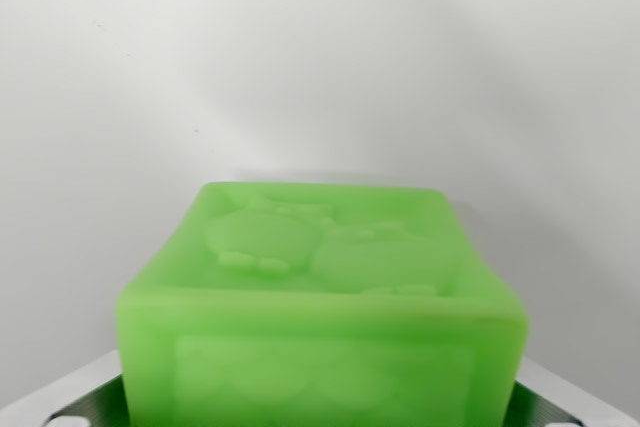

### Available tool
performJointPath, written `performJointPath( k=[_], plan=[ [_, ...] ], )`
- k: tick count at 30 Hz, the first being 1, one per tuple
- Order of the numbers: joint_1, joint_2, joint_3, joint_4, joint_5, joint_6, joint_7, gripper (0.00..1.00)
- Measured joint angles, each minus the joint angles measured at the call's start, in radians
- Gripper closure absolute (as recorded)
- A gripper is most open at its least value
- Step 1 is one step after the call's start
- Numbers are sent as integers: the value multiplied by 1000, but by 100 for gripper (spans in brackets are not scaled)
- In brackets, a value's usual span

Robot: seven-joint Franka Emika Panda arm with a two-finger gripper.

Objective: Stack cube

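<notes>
Looking through the wrist view from its left to its right, you first meet the left finger [85,402] of the pincer [320,417], a pale grey piece with a dark ribbed pad, low in the corner. It lies right against the left side of the green cube [320,317].

The cube fills the middle of the lower half of the view. It sits between the two fingers, very close to the camera, so its near face is a little blurred. It is a soft, translucent green with rounded edges. On its top face you can see a raised relief of two rounded figures side by side, the left one a bit further from the pincer than the right one. The near face carries a framed panel with a faint pattern that you cannot read clearly.

On the wrist view's right, the second finger [560,407] shows in the low corner, against the right side of the cube. So the pincer is clamped on the cube from both sides.

Beyond the cube there is only a plain white surface; you cannot tell whether it is the desk or a wall, nor whether the cube rests on something.
</notes>
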Motion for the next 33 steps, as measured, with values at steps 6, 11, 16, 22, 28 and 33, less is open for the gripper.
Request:
performJointPath(
  k=[6,11,16,22,28,33],
  plan=[
    [1,-30,-2,-6,-1,-22,1,100],
    [4,-62,-5,-14,-2,-46,2,100],
    [6,-92,-8,-19,-5,-70,3,100],
    [9,-135,-12,-26,-9,-105,5,100],
    [9,-180,-14,-30,-15,-145,8,100],
    [9,-221,-15,-32,-20,-184,12,100]
  ],
)
